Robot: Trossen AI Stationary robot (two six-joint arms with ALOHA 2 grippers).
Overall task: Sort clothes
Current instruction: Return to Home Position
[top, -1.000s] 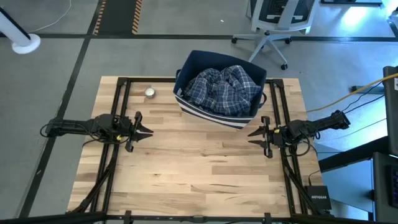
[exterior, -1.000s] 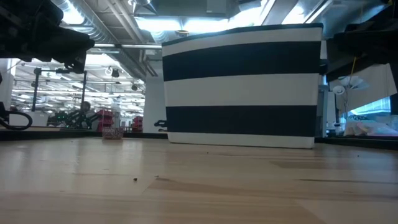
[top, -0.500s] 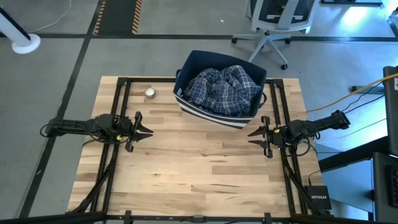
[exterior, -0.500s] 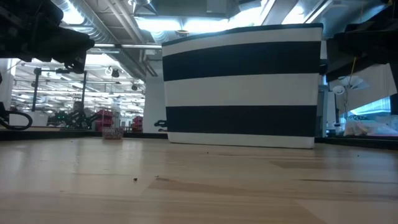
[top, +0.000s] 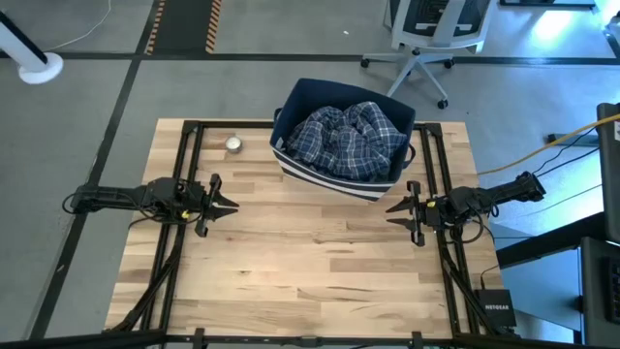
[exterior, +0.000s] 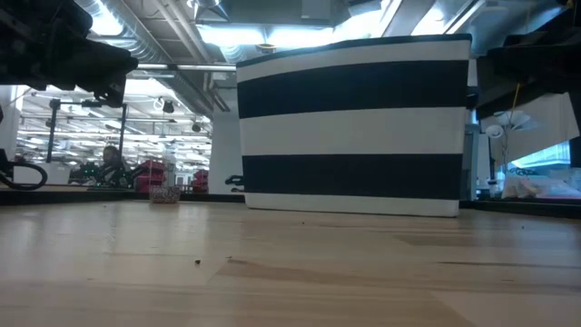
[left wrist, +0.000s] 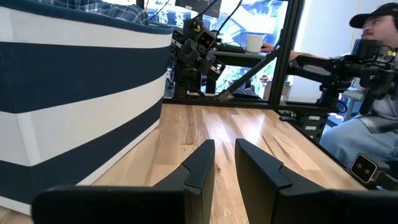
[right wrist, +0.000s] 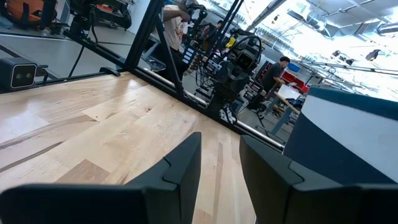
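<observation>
Lowest in the high view is the wooden table (top: 310, 281). At mid-frame the left gripper (top: 229, 204) hangs over its left side and the right gripper (top: 391, 208) over its right side, facing each other and well apart. The left fingers (left wrist: 200, 163) and the right fingers (right wrist: 186, 158) stand slightly parted, holding nothing. Farther back, at upper centre, the blue-white plaid shirt (top: 344, 141) fills the navy striped bin (top: 288, 105). A small round silver object (top: 233, 144) rests left of the bin.
</observation>
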